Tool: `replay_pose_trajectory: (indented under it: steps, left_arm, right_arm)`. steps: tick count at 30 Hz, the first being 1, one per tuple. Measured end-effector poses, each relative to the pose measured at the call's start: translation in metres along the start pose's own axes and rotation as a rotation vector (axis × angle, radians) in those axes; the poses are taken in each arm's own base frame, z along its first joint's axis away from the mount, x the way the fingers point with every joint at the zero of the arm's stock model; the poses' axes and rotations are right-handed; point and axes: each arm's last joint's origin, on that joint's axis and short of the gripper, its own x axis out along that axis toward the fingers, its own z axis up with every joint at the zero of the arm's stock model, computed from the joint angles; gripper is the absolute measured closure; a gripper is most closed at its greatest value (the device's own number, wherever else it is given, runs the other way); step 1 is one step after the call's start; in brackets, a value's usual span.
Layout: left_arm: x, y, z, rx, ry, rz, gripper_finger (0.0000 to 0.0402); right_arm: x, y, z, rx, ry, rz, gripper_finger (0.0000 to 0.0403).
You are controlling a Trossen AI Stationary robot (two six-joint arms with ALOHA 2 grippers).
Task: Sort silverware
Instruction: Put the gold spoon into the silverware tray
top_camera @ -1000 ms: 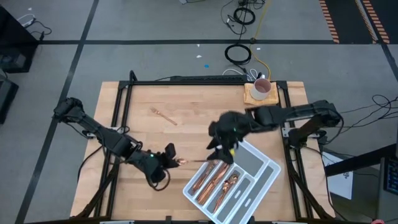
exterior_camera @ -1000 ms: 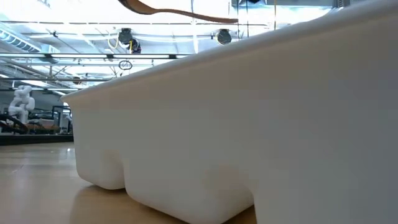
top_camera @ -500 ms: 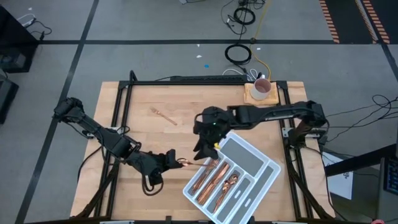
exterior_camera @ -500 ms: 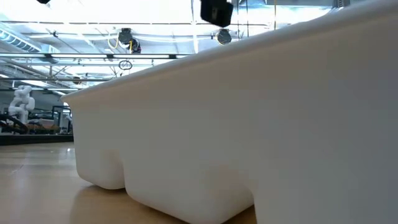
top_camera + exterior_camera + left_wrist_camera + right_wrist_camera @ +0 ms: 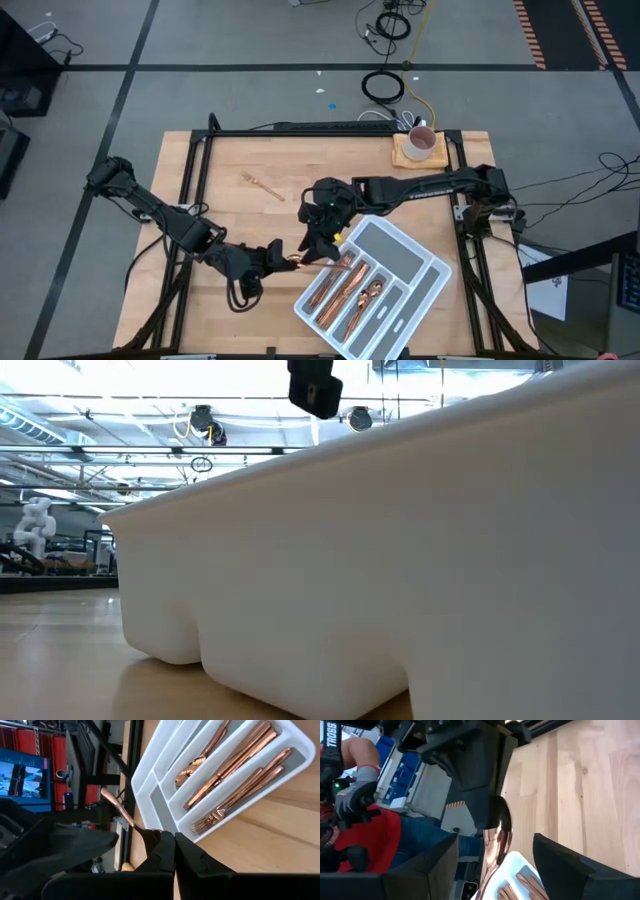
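Observation:
My left gripper is shut on a copper spoon over the wood table, just left of the white divided tray. My right gripper is open. Its fingers stand on either side of the spoon's shiny free end, apart from it. In the high view the right gripper hovers next to the left one. Several copper forks, knives and spoons lie in the tray's long compartments. One more copper piece lies flat on the table toward the far left. My left gripper pinches the spoon's bowl end between its two shut fingers. The fingers come slanting down from the table's left. The spoon sticks out past the fingertips toward the right gripper, lifted clear of the table and the tray.
A white mug stands on a small board at the far right corner. The tray's white wall fills the low view, with a dark gripper part above it. A person's gloved hand shows beyond the table.
My right gripper has travelled toward the table's left edge and down, from above the tray's far corner to the spoon held by my left gripper, staying open. My left gripper has rolled at the wrist, turning the spoon with it.

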Motion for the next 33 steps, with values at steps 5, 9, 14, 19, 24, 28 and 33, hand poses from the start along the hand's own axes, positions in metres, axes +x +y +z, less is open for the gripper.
replay_pose_trajectory:
  steps: [5, 9, 14, 19, 24, 28, 33]
  left_arm:
    - [0.002, 0.001, -0.001, 0.0, -0.004, 0.003, 0.0402]
    - [0.006, 0.001, -0.004, -0.002, -0.001, -0.009, 0.0402]
    - [0.01, 0.003, -0.006, 0.058, 0.002, 0.006, 0.0402]
    - [0.011, 0.005, -0.01, 0.053, 0.013, 0.013, 0.0402]
    - [0.011, 0.006, -0.01, 0.077, 0.018, 0.016, 0.0402]
    - [0.011, 0.007, -0.012, 0.074, 0.023, 0.017, 0.0402]
    - [0.012, 0.009, -0.014, 0.066, 0.026, 0.029, 0.0402]
  right_arm:
    - [-0.003, -0.001, 0.004, -0.023, -0.028, 0.005, 0.0176]
    - [-0.005, -0.003, 0.005, -0.037, -0.032, -0.006, 0.0192]
    - [-0.005, -0.005, 0.005, -0.05, -0.028, -0.015, 0.0202]
    - [-0.005, -0.006, 0.003, -0.046, -0.007, -0.028, 0.0202]
    - [-0.005, -0.009, -0.002, -0.045, 0.021, -0.077, 0.0202]
    - [-0.006, -0.009, -0.001, -0.078, 0.009, -0.086, 0.0208]
    - [-0.006, -0.009, -0.001, -0.107, 0.01, -0.091, 0.0255]
